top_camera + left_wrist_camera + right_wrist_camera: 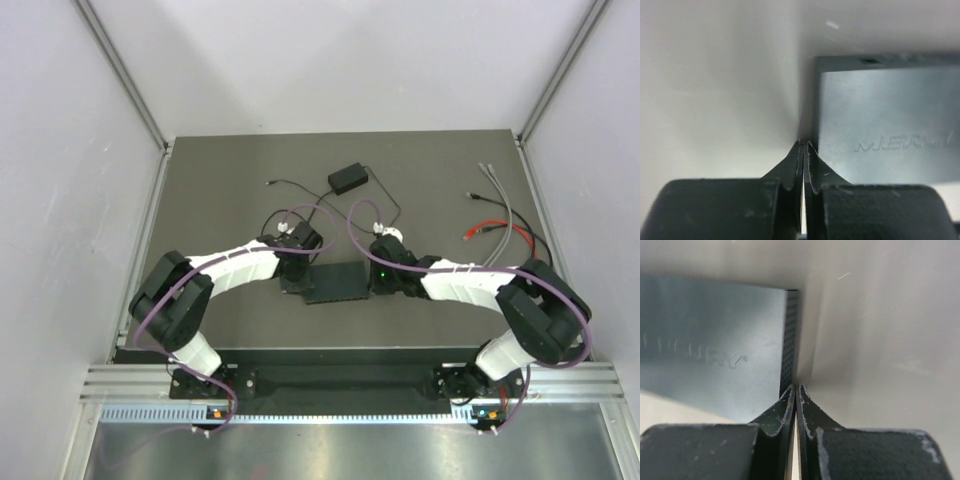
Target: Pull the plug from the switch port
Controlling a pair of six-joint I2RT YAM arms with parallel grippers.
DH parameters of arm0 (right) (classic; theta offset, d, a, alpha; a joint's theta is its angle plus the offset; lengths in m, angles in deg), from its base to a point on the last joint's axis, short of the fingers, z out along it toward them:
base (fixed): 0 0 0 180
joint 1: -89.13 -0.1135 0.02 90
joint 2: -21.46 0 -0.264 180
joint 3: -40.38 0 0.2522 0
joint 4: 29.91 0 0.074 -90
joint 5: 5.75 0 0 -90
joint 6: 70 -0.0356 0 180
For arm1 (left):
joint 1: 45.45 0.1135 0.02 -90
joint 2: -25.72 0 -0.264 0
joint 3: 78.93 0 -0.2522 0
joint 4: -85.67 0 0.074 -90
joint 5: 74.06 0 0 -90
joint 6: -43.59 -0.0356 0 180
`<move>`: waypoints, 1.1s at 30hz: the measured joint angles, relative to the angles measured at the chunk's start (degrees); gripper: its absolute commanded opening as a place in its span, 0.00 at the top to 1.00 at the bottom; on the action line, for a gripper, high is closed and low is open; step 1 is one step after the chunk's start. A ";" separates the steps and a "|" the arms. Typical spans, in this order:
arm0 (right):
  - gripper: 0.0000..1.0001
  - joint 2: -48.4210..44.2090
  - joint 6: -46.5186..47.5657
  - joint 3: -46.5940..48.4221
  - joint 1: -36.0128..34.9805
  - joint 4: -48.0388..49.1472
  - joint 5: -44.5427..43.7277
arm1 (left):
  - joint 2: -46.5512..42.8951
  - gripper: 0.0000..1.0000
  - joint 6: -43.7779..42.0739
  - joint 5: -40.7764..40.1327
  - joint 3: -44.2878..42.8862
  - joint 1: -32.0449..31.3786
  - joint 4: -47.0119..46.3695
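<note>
- Two arms, top view: left gripper (297, 272) at left end of the switch (338, 284), right gripper (384, 276) at its right end. Switch lies flat mid-table (220, 180), power brick (347, 179) behind it.
- Left wrist: fingers (790, 170) pressed together, tips at the switch's edge.
- Right wrist: fingers (780, 410) pressed together, tips just beside the switch's corner.

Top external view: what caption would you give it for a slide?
Left claw and right claw, both shut, sit at opposite ends of the black switch.
</note>
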State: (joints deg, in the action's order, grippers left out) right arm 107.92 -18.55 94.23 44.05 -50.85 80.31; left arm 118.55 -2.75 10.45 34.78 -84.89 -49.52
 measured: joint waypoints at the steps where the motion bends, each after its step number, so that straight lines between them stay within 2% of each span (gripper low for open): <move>1: 0.98 -0.17 0.70 0.00 0.59 -0.13 -0.85 | 0.35 1.00 0.33 0.35 -0.37 -0.61 0.00; 5: 0.96 -1.25 3.10 -0.66 2.14 -0.81 -2.58 | 1.46 1.00 2.45 2.16 -1.46 -2.40 -0.09; 11: 0.86 -4.42 5.55 -1.46 2.99 -2.40 -2.91 | 1.95 0.99 4.09 0.61 -2.36 -3.43 0.59; 12: 0.80 -5.38 6.16 -1.46 3.13 -2.82 -2.99 | 1.90 0.99 4.48 -0.09 -2.45 -3.63 0.72; 14: 0.66 -8.46 7.58 -1.44 3.26 -4.44 -4.11 | 1.38 0.90 5.14 -2.25 -2.64 -4.02 1.03; 15: 0.52 -9.94 8.09 -1.44 3.26 -5.20 -4.83 | 0.70 0.85 5.40 -3.34 -2.69 -4.13 1.36; 16: 0.43 -11.89 8.61 -1.42 3.26 -6.25 -5.68 | -0.44 0.75 5.75 -4.46 -2.71 -4.17 1.99; 17: 0.36 -13.49 9.31 -1.42 3.26 -7.23 -6.34 | -2.23 0.72 6.03 -5.66 -2.71 -4.24 2.64; 18: 0.20 -15.65 10.12 -1.42 3.26 -8.44 -7.04 | -3.98 0.68 6.49 -6.54 -2.71 -4.26 3.19; 20: 0.03 -20.04 10.91 -1.53 3.26 -10.69 -7.69 | -9.05 0.54 7.37 -8.09 -2.56 -4.26 3.89; 24: 0.00 -31.06 11.04 -4.76 3.26 -12.81 -7.48 | -22.64 0.38 10.21 -7.63 3.43 -4.26 -0.74; 28: 0.01 -40.09 8.63 -12.04 3.26 -13.49 -6.99 | -33.88 0.36 14.32 -2.08 17.14 -4.28 -10.40; 33: 0.00 -44.22 4.17 -16.92 3.26 -13.70 -3.04 | -35.34 0.34 19.98 5.33 28.33 -4.35 -20.22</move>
State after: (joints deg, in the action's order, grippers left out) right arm 63.70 -14.37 77.32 47.31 -64.56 77.27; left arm 83.21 17.23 15.78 63.10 -89.24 -69.74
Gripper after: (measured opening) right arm 0.995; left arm 0.648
